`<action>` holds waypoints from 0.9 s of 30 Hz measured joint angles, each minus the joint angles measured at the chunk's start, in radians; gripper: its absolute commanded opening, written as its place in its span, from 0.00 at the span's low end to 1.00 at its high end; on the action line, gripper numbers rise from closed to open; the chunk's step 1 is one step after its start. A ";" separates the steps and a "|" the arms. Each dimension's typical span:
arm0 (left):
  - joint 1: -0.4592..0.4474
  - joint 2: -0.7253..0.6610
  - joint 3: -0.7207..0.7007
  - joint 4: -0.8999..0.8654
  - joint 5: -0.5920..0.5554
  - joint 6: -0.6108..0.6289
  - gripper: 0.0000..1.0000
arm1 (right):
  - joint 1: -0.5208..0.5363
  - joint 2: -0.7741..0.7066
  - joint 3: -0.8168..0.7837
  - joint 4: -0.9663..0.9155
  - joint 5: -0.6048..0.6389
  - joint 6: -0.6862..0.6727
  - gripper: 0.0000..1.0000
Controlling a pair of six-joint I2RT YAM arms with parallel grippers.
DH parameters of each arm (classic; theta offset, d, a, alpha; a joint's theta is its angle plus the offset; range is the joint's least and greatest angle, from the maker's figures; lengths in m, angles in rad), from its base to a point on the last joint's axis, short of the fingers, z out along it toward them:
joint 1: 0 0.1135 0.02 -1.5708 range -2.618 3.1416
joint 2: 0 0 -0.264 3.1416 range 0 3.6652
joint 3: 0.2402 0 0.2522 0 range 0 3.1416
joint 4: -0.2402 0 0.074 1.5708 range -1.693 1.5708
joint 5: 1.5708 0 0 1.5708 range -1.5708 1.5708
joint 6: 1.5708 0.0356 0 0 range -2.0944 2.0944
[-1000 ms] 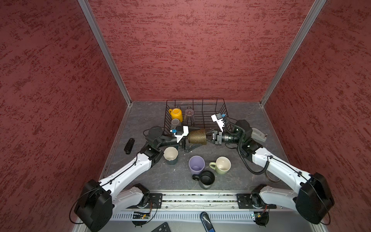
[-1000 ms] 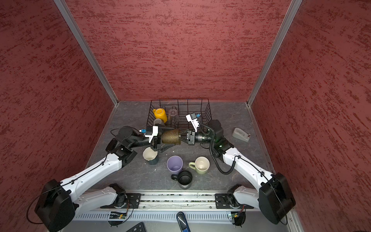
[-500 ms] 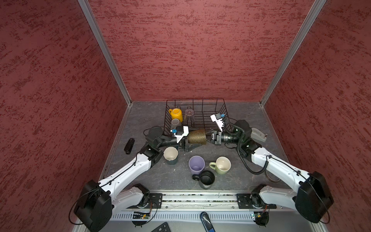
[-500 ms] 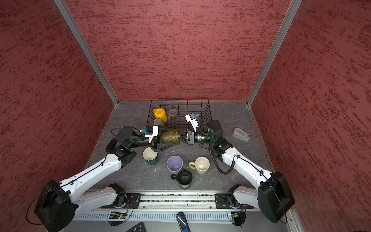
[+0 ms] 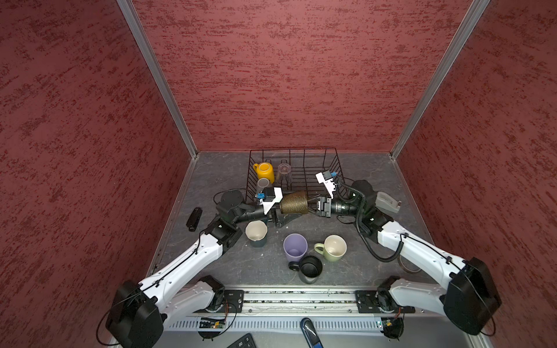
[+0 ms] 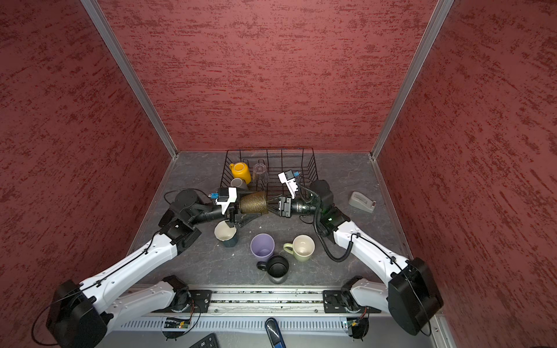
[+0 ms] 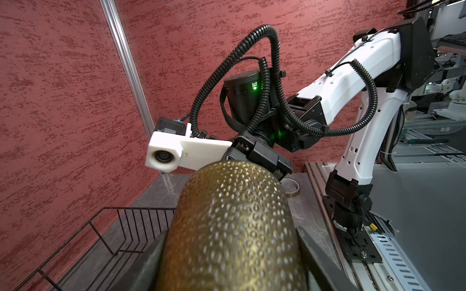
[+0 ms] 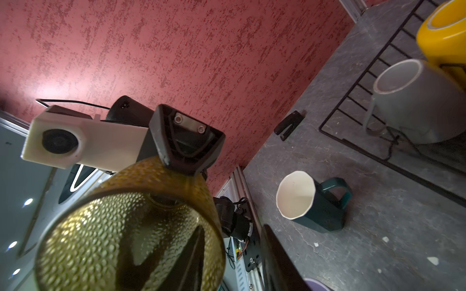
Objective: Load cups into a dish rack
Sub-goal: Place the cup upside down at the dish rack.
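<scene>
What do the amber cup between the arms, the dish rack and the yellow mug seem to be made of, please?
Amber cup: seemingly tinted glass, glossy and dimpled; dark shapes show through its wall in the right wrist view.
Dish rack: thin black wire, probably coated metal.
Yellow mug: likely glazed ceramic, opaque with a sheen; plastic is possible.

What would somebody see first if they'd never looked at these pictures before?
Probably the bumpy amber-olive glass, hanging sideways in the air between the left gripper, clamped near its base, and the right gripper at its mouth, by the near edge of the dish rack. Next, the bright yellow mug in the rack's far left corner.
</scene>
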 measured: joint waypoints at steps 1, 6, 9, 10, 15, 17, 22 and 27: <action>0.000 -0.011 0.000 -0.013 -0.014 0.001 0.06 | -0.003 -0.010 0.000 -0.019 0.013 -0.008 0.54; 0.000 -0.051 0.011 -0.083 -0.092 0.000 0.00 | -0.029 -0.063 0.006 -0.139 0.133 -0.058 0.73; 0.003 -0.050 0.060 -0.169 -0.156 -0.001 0.00 | -0.040 -0.096 0.016 -0.225 0.243 -0.095 0.84; 0.005 -0.047 0.084 -0.203 -0.179 -0.003 0.00 | -0.042 -0.108 0.021 -0.253 0.281 -0.111 0.87; 0.034 0.008 0.220 -0.355 -0.267 -0.039 0.00 | -0.047 -0.167 0.022 -0.345 0.444 -0.155 0.95; 0.051 0.053 0.285 -0.425 -0.296 -0.065 0.00 | -0.048 -0.183 0.022 -0.367 0.492 -0.166 0.98; 0.106 0.211 0.485 -0.629 -0.358 -0.148 0.00 | -0.049 -0.216 0.021 -0.400 0.574 -0.182 0.99; 0.143 0.375 0.655 -0.813 -0.390 -0.203 0.00 | -0.050 -0.246 0.020 -0.423 0.630 -0.200 0.99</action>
